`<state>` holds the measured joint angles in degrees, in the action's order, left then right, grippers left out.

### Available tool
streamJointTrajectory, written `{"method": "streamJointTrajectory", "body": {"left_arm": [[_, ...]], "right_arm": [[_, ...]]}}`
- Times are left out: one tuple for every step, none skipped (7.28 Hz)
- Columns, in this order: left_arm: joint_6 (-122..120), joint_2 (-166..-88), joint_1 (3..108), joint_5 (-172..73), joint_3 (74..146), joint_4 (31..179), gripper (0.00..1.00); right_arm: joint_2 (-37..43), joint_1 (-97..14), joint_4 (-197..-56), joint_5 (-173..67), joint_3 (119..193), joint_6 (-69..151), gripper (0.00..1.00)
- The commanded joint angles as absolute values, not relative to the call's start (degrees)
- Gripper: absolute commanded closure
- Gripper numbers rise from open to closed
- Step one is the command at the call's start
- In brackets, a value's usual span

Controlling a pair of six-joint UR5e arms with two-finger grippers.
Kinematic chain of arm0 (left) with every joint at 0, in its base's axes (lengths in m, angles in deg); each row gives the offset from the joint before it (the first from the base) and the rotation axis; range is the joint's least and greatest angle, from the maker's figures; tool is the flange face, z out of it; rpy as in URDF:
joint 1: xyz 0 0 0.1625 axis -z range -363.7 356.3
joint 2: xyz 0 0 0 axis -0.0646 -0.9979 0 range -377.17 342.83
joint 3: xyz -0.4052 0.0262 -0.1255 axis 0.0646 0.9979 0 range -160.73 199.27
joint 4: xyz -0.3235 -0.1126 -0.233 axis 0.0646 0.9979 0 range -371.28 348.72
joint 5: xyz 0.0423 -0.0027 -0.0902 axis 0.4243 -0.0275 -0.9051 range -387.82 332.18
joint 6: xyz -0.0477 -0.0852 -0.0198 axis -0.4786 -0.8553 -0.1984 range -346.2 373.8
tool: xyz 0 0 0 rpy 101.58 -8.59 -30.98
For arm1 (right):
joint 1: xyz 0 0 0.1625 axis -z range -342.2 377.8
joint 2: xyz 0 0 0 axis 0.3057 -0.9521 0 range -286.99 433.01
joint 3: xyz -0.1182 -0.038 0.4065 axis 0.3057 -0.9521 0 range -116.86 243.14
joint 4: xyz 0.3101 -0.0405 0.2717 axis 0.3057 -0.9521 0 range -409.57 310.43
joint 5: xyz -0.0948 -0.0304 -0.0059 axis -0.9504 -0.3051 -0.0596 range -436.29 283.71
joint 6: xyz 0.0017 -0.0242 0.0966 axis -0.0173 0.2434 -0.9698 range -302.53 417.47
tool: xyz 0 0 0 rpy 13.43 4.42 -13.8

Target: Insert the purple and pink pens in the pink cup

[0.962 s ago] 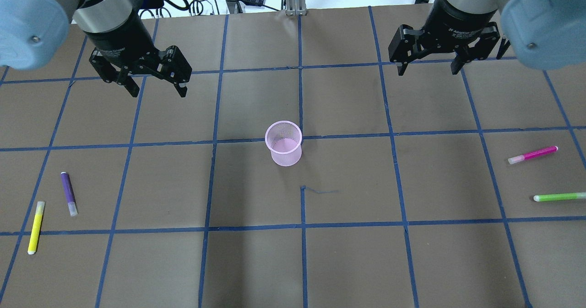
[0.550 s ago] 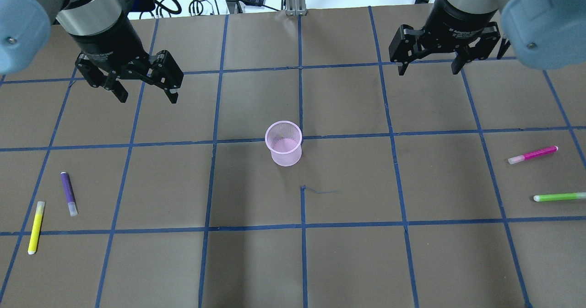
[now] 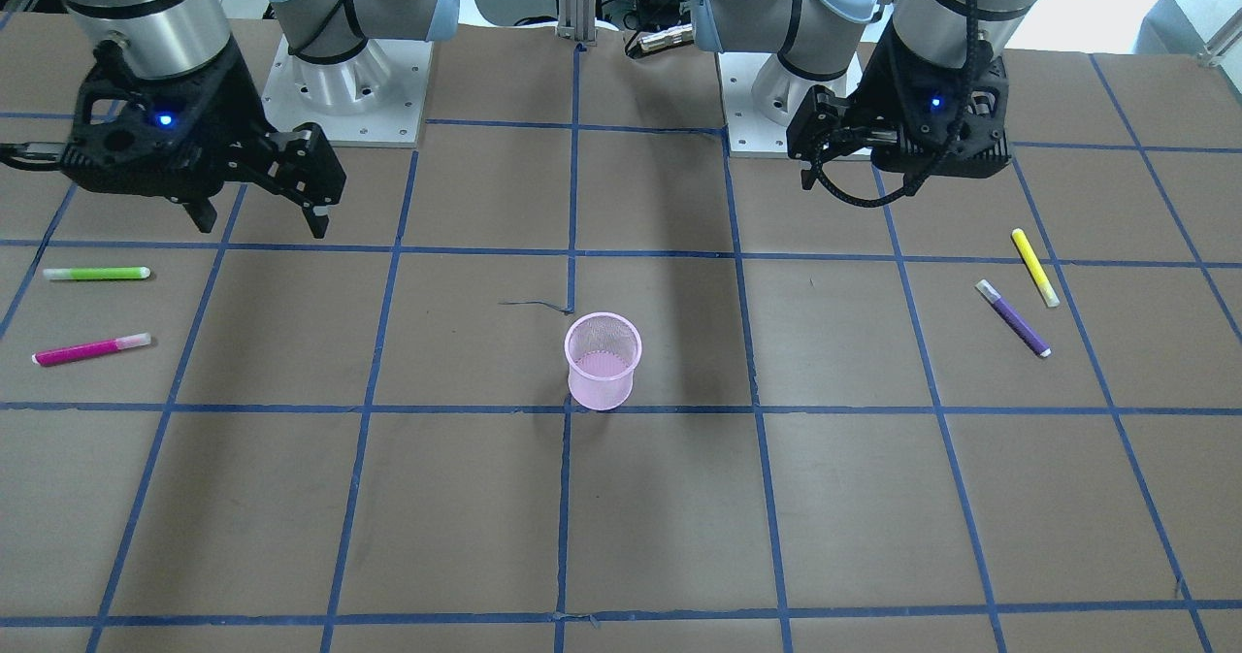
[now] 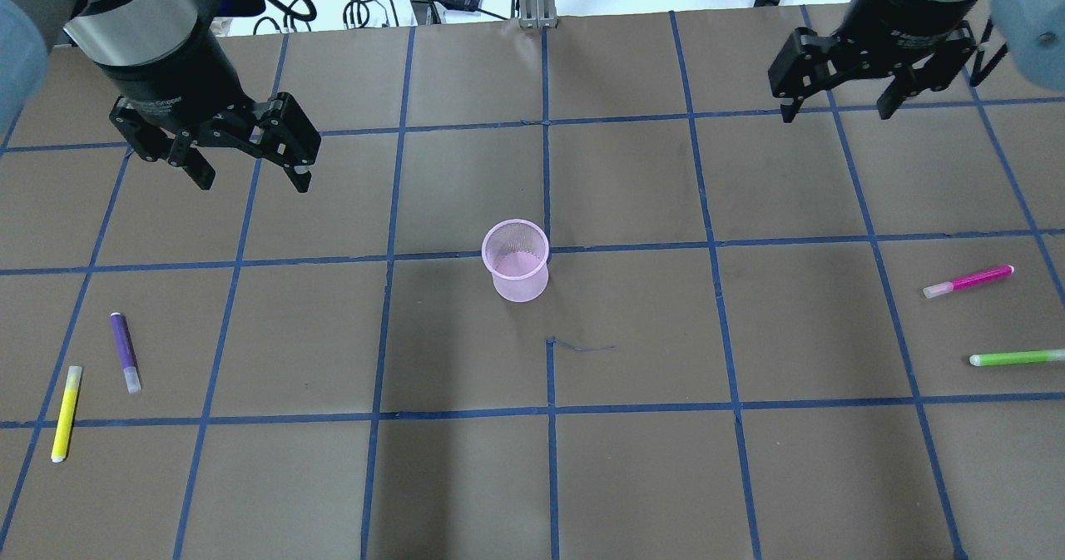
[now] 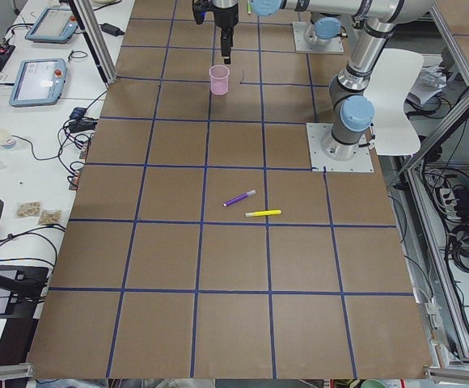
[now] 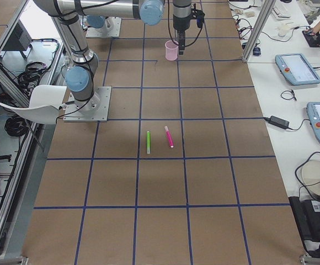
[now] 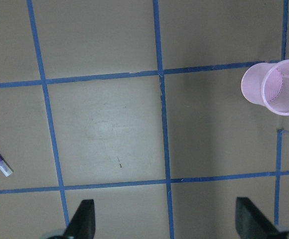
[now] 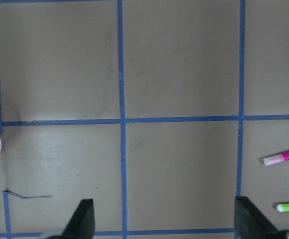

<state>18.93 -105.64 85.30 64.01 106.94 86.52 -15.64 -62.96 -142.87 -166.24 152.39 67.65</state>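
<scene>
**Overhead exterior.** Pink cup (image 4: 516, 262) stands upright near the middle of the table (image 4: 632, 468), beside a crossing of the blue tape lines. Purple pen (image 4: 125, 352) lies flat far out on the left, just beside the yellow pen (image 4: 65, 413) and not touching it. Pink pen (image 4: 969, 281) lies flat far out on the right, with the green pen (image 4: 1017, 359) nearer the camera, its far end clipped by the frame edge. All pens are well apart from the cup. Left gripper (image 4: 252, 180) hangs above the table with fingers spread, nothing between them. Right gripper (image 4: 837, 112) likewise has fingers spread and holds nothing. Both arms are cut off at the top edge.

**Exterior front-facing.** Right gripper's two fingers show clearly, spread. Left gripper's fingers are mostly hidden behind its own wrist body and a cable loop.

**Exterior left.** Purple and yellow pens lie mid-table. The grippers are too small to judge.

**Exterior right.** Pink and green pens lie side by side. The cup is far up the table, a gripper close by it in the frame; height and contact cannot be told.

**Left wrist-mounted.** Fingertips sit in the lower corners, wide apart and cut by the frame. The cup is at the right edge, slightly clipped. Only the purple pen's cap end shows, at the left edge.

**Right wrist-mounted.** Fingertips are spread and cut off below. A sliver of the cup shows at the left edge. The pink and green pen ends show at the right edge, the rest out of frame.
</scene>
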Motion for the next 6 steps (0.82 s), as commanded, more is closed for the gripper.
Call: {"method": "streamJointTrajectory", "body": {"left_arm": [[18.8,-106.1,85.2,63.6,107.1,87.0,0.00],[18.8,-106.5,84.8,63.8,107.1,87.0,0.00],[19.9,-106.6,83.9,63.4,107.2,86.9,0.00],[20.9,-107.0,81.3,64.0,108.6,86.2,0.00],[18.3,-108.3,76.2,63.9,110.8,83.0,0.00],[19.8,-109.3,71.0,63.8,113.1,77.9,0.00]], "right_arm": [[-13.0,-53.3,-142.2,-167.0,152.9,89.7,0.00],[-10.1,-49.0,-142.8,-168.0,152.9,96.3,0.00],[-6.8,-43.9,-144.5,-168.9,152.9,100.4,0.00],[-2.5,-41.0,-148.5,-169.0,152.9,108.4,0.00],[0.8,-39.2,-153.1,-169.8,153.1,117.1,0.00],[3.3,-35.2,-153.5,-169.5,153.3,126.6,0.00]]}}
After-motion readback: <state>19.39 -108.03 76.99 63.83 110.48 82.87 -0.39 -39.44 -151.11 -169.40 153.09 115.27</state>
